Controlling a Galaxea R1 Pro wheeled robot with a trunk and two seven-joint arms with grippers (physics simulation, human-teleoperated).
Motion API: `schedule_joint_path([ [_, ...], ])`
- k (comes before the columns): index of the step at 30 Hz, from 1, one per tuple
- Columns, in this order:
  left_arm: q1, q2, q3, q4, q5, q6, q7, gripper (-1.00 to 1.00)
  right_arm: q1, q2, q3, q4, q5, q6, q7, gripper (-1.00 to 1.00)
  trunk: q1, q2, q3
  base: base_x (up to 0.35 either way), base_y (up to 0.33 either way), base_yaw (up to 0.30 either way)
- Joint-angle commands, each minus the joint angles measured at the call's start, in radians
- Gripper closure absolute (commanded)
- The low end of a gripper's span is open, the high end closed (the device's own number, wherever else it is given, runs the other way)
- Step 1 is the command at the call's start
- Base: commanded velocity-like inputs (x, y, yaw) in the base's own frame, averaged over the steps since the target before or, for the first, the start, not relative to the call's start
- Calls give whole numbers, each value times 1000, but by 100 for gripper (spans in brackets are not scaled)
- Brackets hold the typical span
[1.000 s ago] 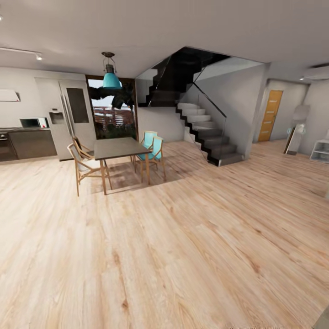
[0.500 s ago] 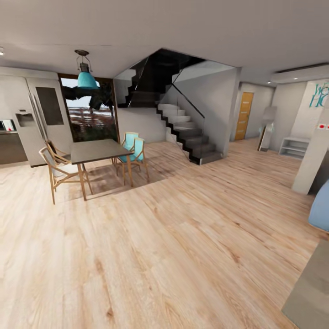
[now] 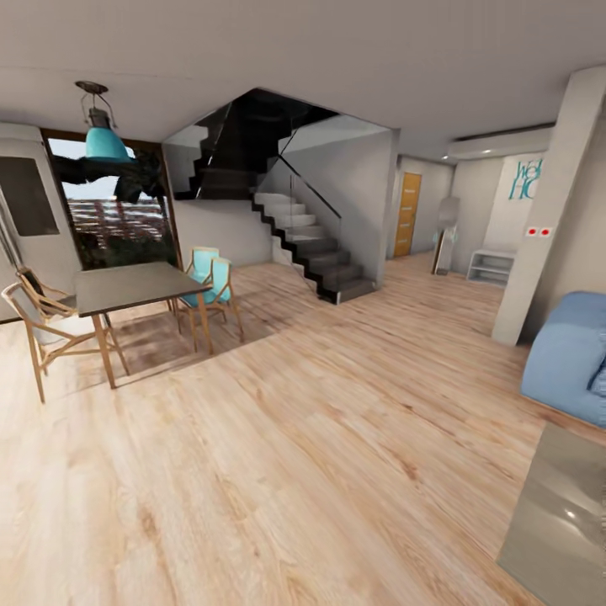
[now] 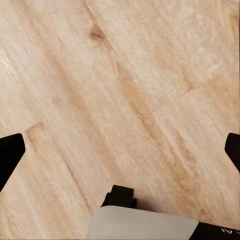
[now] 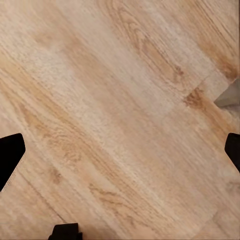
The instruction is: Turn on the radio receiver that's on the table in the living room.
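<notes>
Pointing floorward, both grippers [image 4: 120,150] [image 5: 120,150] spread.

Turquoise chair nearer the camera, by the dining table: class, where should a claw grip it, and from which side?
Probably the top edge of the upright back of the nearer turquoise chair, approached from the side facing away from the dining table, which blocks its seat side.

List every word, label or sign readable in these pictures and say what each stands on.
"WE" over "HO": teal wall lettering on the pale far wall, cut off by the square pillar; the rest is hidden.
Two small red signs on that pillar: too small to read.
White marks on the dark arm part in the left wrist view: cut off, unreadable.
</notes>
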Motion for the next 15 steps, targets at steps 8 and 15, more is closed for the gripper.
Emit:
schedule_joint_path([
  [8, 0, 0, 1, 0, 1, 0, 0, -100, 0, 0, 1, 0, 0, 0, 0, -100, 0, 0, 3, 258, 210, -274],
  [15, 0, 0, 1, 0, 1, 1, 0, -100, 0, 0, 1, 0, 0, 0, 0, -100, 0, 0, 5, 258, 217, -265],
])
